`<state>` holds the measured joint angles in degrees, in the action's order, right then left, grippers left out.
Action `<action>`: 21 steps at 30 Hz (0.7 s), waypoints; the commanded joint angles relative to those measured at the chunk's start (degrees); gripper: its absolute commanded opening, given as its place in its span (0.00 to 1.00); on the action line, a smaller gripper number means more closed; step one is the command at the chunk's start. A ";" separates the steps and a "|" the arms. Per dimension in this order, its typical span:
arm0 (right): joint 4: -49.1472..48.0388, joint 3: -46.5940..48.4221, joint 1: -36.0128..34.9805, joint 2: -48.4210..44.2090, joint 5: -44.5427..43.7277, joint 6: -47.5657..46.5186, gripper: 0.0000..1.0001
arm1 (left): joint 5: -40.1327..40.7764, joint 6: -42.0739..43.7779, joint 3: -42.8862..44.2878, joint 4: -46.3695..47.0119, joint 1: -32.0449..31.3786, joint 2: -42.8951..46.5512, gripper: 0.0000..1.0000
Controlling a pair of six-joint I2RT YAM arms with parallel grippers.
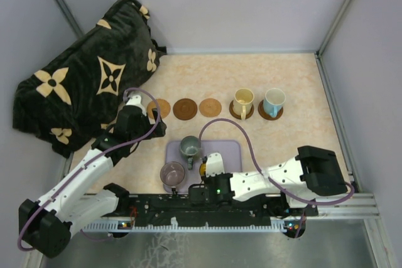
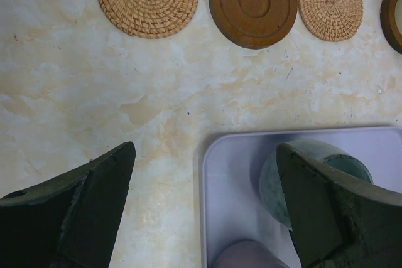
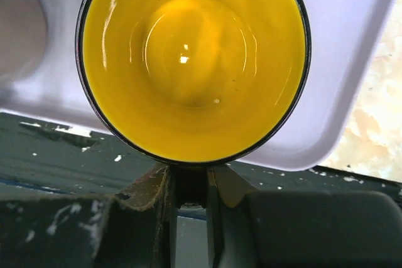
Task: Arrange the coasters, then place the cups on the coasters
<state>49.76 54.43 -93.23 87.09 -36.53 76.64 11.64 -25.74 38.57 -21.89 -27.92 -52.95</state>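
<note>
Coasters (image 1: 185, 108) lie in one row across the middle of the top view, presumably laid out so each can take a cup. The two at the right end already carry the cream cup (image 1: 243, 100) and the light blue cup (image 1: 274, 100). The leftmost disc is partly covered by the left gripper (image 1: 149, 112), so its edge is hard to trace. Below the row sits the lavender tray (image 1: 229, 152), with the dark green cup (image 1: 189, 147) at its upper left and the purple cup (image 1: 173, 172) at its lower left. The right gripper (image 1: 206, 166) reaches over the tray's lower middle, and its own body hides nearly all of what it grips.

From the left wrist, three bare discs run along the top edge, two woven and one of dark wood between them. A fourth is cut off at the right border. The left fingers stand wide apart at the lower corners and hold nothing. The right finger covers part of the green cup, and only the rim of the purple cup shows at the bottom.

From the right wrist, the yellow cup (image 3: 195, 61) fills the frame, standing on the tray near its lower edge. The jaws are pinched narrow on its handle at bottom centre, which looks like a grip for carrying it to a free disc. The handle itself is mostly hidden between them.
</note>
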 commanded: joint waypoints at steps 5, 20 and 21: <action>9.81 4.91 -0.72 -4.89 -10.08 5.59 0.00 | -0.22 -0.08 0.14 0.83 0.15 0.37 0.99; -0.61 8.41 13.00 -11.60 -20.93 -13.64 0.00 | -0.04 0.20 0.76 1.65 0.13 -0.97 0.99; -4.02 8.10 15.02 -12.12 -20.38 -17.27 0.00 | -0.04 0.29 0.81 1.81 0.15 -1.13 0.99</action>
<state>57.10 59.42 -83.96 78.85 -48.88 70.52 11.68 -25.71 38.57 -21.76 -27.92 -53.60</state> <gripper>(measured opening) 0.173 0.995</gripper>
